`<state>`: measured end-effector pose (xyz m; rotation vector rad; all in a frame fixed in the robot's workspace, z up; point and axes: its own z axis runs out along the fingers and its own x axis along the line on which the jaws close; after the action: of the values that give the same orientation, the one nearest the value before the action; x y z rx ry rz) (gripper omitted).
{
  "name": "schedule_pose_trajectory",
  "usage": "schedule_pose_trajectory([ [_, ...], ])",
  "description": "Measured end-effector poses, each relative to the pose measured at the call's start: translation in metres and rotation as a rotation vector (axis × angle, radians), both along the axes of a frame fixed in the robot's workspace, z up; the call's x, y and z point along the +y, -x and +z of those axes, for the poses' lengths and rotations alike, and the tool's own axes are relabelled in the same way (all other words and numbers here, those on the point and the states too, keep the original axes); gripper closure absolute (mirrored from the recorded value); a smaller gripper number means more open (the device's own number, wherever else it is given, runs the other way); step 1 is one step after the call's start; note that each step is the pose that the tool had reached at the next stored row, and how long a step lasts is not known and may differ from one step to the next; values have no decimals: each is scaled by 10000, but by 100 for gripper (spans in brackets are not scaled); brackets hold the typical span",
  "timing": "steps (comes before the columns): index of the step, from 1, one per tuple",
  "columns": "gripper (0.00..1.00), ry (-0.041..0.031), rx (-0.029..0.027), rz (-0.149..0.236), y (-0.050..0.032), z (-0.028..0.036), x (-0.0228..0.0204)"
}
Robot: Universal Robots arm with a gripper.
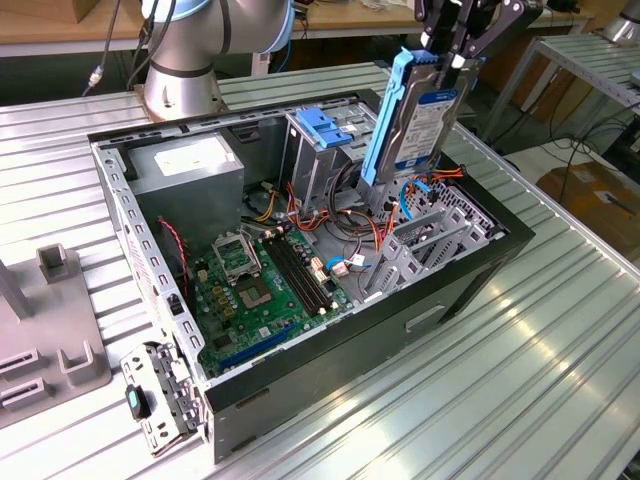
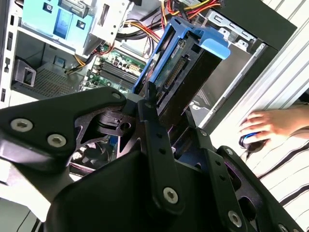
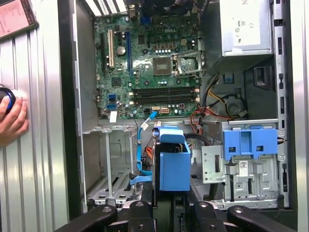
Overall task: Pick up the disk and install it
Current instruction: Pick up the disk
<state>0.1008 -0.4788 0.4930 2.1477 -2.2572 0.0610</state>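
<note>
The disk [image 1: 422, 118] hangs upright over the open computer case [image 1: 480, 270], a flat metal drive with a blue-and-white label and blue side rails. My gripper [image 1: 447, 52] is shut on its top edge. In the exterior view the disk's lower end sits above the cables beside the grey empty bay [image 1: 432, 240]. The second wrist view shows the disk [image 2: 179, 65] edge-on between my black fingers [image 2: 153, 121]. In the first wrist view the blue rail of the disk [image 3: 174, 164] points down into the case.
Inside the case lie the motherboard [image 1: 255, 285], a grey box with a white sticker [image 1: 190, 165] and a metal cage with a blue latch [image 1: 325, 125]. A person's hand [image 2: 270, 124] rests beside the case. A grey fixture [image 1: 55, 350] stands at the exterior view's left.
</note>
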Motion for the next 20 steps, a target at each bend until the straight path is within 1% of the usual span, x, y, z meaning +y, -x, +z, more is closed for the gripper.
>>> schedule_pose_trajectory([
  [3, 65, 28, 0, 0, 0, 27, -10],
  [5, 65, 27, 0, 0, 0, 27, -13],
  [10, 65, 29, 0, 0, 0, 28, -47],
  [18, 65, 29, 0, 0, 0, 28, -54],
  [20, 65, 29, 0, 0, 0, 28, -71],
])
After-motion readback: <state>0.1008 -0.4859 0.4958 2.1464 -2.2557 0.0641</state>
